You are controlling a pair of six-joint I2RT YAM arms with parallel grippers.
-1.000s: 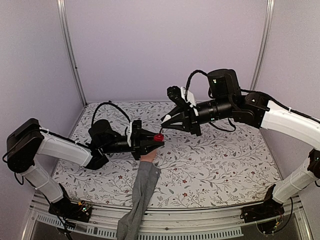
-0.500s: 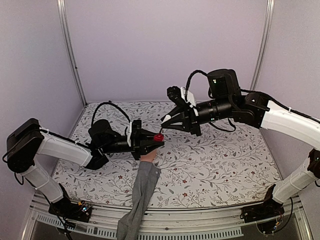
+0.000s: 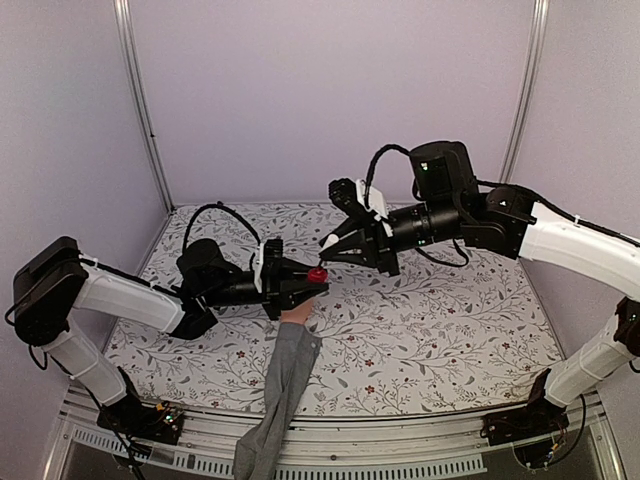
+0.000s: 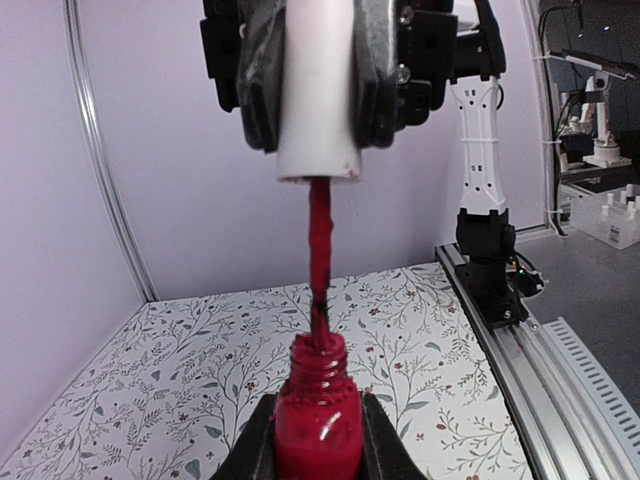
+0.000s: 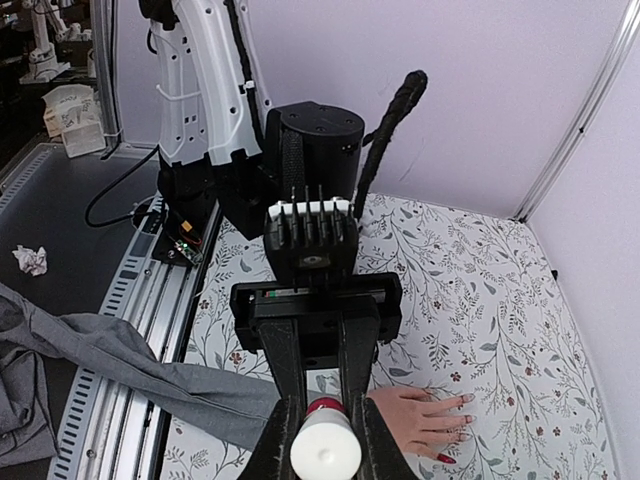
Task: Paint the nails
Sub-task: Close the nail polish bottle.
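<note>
Red bottle (image 4: pixel 318 430) near mannequin hand (image 5: pixel 425 418); grey sleeve (image 3: pixel 285 380), floral table (image 3: pixel 440 330)

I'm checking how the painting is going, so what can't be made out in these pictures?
Right wrist view: the nails are too small to judge how even the polish is; the white cap hides the red bottle.
Top view: the left gripper covers the mannequin hand's fingertips.
Left wrist view: the brush's tip is hidden inside the bottle's neck; the bottle's base is cut off below.
</note>
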